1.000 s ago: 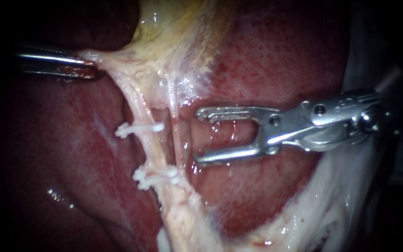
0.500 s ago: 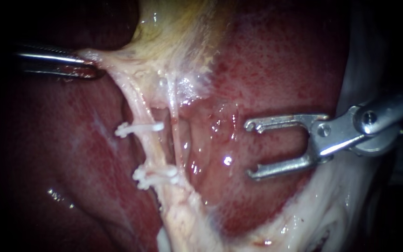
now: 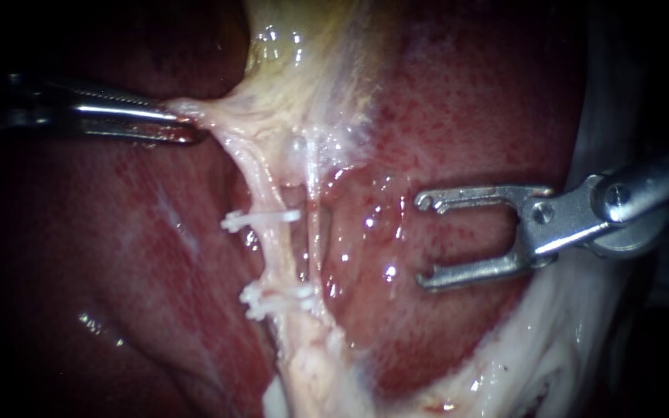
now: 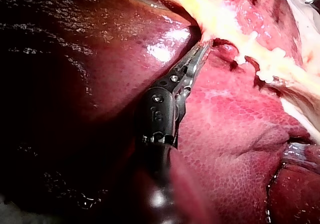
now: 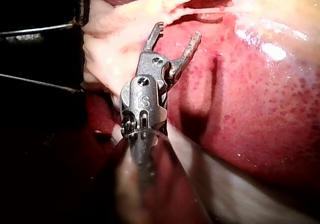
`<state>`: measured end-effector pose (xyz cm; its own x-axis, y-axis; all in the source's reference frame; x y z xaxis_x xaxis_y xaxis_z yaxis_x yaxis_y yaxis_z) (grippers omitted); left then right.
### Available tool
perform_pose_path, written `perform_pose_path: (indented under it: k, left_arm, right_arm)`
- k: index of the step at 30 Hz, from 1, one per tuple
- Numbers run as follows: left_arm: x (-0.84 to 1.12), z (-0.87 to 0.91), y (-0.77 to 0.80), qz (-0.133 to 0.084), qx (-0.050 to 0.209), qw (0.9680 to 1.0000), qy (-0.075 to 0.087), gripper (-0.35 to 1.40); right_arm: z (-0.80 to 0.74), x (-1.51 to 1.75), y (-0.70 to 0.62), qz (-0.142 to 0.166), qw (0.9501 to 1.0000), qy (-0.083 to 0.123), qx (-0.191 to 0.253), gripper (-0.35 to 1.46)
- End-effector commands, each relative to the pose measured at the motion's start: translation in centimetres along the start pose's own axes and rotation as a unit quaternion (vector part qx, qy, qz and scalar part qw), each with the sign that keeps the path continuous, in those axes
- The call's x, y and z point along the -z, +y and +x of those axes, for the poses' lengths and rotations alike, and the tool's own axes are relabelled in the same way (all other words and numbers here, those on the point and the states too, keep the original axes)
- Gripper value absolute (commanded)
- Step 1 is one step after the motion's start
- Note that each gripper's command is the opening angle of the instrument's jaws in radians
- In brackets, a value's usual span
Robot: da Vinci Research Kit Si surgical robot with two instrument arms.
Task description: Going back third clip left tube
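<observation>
Left tube [image 3: 263,190], the thicker of two pale strands running down from the gallbladder [image 3: 303,62] across the liver [image 3: 466,108], is carrying three white clips: an upper clip [image 3: 261,219] and two close together lower down [image 3: 276,298], whose ends are reaching toward the thin right tube [image 3: 315,232] just beside it. A third clip is showing right beside the other lower clip. My left instrument [image 3: 191,128] is coming in from the left, its jaws clamping a pale tissue fold [image 3: 222,118] at the top of the strands and drawing it sideways, so the tubes are lying taut. My right instrument [image 3: 423,240] is hanging over the wet liver, well apart from both tubes, its two hooked jaws standing wide and carrying nothing between them. Judging by that gap and the empty jaws, the step in hand is looking like the retreat from the left tube. The next move is calling for a straight pull along the shaft, hooked tips lifting clear of the liver's surface, with the left instrument's traction kept even so that no clip is getting tugged.
</observation>
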<state>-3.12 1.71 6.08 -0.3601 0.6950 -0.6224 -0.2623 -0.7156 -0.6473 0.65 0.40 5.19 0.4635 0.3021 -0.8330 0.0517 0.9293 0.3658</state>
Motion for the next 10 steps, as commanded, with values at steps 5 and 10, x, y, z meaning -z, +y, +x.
perform_pose_path:
  k: [5, 10]
  left_arm:
    - [0.00, 0.00, -0.01, -0.001, -0.001, 1.0000, 0.000, -0.35]
    - [0.01, 0.02, -0.01, -0.001, 0.000, 1.0000, 0.000, -0.35]
  right_arm:
    - [0.01, 0.01, 0.00, 0.000, 1.0000, 0.000, 0.000, 0.50]
    - [0.02, -0.01, 0.01, 0.008, 1.0000, 0.002, -0.001, 0.49]
